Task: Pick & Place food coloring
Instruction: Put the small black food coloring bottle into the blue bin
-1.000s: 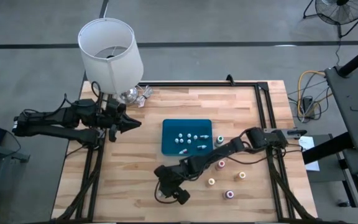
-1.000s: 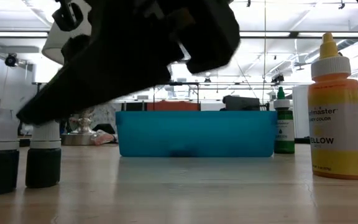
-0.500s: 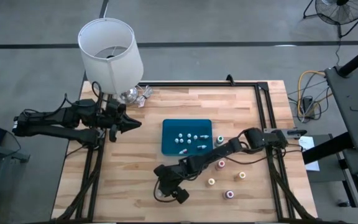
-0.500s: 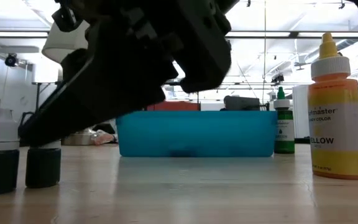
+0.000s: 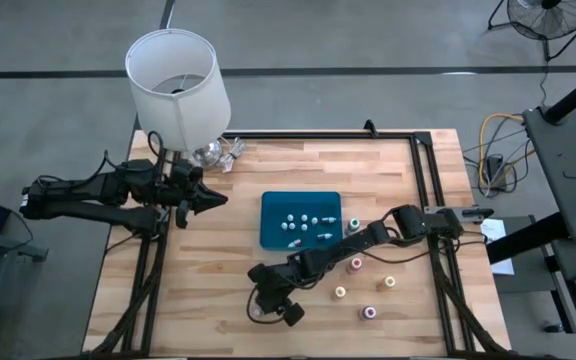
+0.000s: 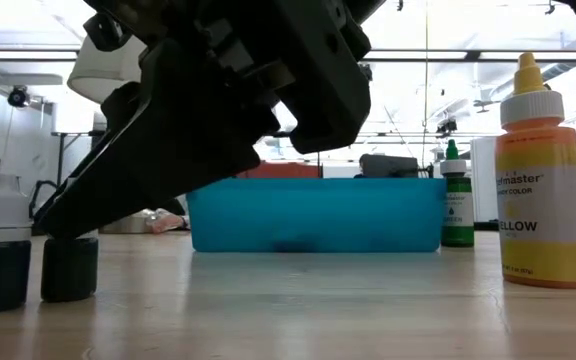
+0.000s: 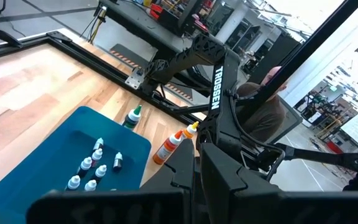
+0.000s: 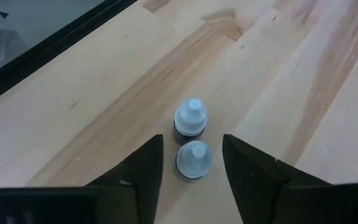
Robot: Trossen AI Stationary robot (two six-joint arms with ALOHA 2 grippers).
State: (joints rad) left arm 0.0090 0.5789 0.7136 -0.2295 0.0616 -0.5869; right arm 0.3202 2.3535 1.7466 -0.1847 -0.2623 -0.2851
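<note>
One white-capped bottle (image 8: 194, 158) sits between right tool (image 8: 191, 163) fingers.

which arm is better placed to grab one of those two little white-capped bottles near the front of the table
The right. The right gripper has its fingers on either side of one white-capped bottle. The left gripper sits shut beside the lamp.

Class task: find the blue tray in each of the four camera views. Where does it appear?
High view: blue tray near the table's middle.
Low view: its wall spans the centre.
Left wrist view: lower left, small bottles inside.
Right wrist view: not in it.
Shared landmark: the green-topped bottle beside the tray.
</note>
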